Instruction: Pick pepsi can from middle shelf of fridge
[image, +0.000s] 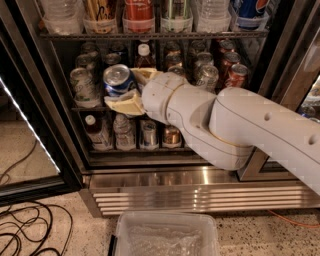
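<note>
Smooth cream tool (122, 89) clamps the cylindrical blue pepsi can (117, 80) at the wire middle shelf (82, 107)

The cream-yellow pincer (120, 89), left on the dark wire middle shelf (84, 107), clasps the blue, silver-topped pepsi can (118, 81). Its arm (260, 125) is white. The cans (237, 75) to the right are red. The fridge (200, 196) is steel-grey with a slatted base.
</note>
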